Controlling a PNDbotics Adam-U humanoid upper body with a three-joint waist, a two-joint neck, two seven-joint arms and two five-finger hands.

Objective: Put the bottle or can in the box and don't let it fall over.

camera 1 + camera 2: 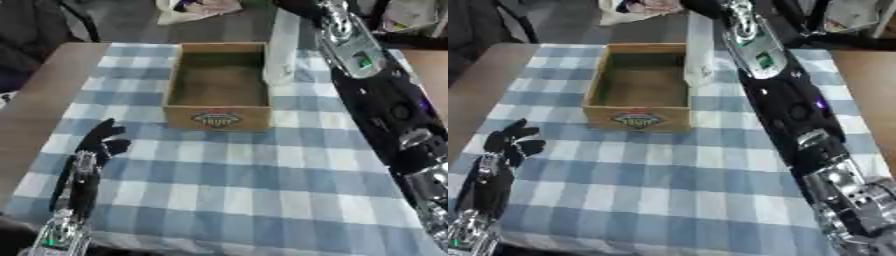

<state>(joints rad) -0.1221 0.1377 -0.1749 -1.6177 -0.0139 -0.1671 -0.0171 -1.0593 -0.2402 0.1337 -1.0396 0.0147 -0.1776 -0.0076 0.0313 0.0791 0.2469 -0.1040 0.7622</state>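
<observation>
The left hand (101,139) is held above the tablecloth (254,185) at the near left, its black fingers relaxed, slightly spread and holding nothing, while its forearm, black with a silver joint section, is running back toward the lower left corner. The tablecloth is lying flat under the hand as a soft woven fabric in blue and white checks, and the bare brown wooden table (35,100) is showing to the left of the hand. Ahead of the hand and to its right, the box (219,85) is sitting upright on the cloth: a rectangular open-topped container of light brown wood or card with thin straight walls, a dull brown floor, and a rounded printed label on its near wall. The interior of the box is showing only its floor. Just beyond the right wall of the box, a tall pale translucent bottle (280,47) is being held upright in the air by the right hand. The right arm, glossy black with silver metal segments, is extending from the lower right up past the bottle; the right hand is lying at the top edge, holding the bottle.
</observation>
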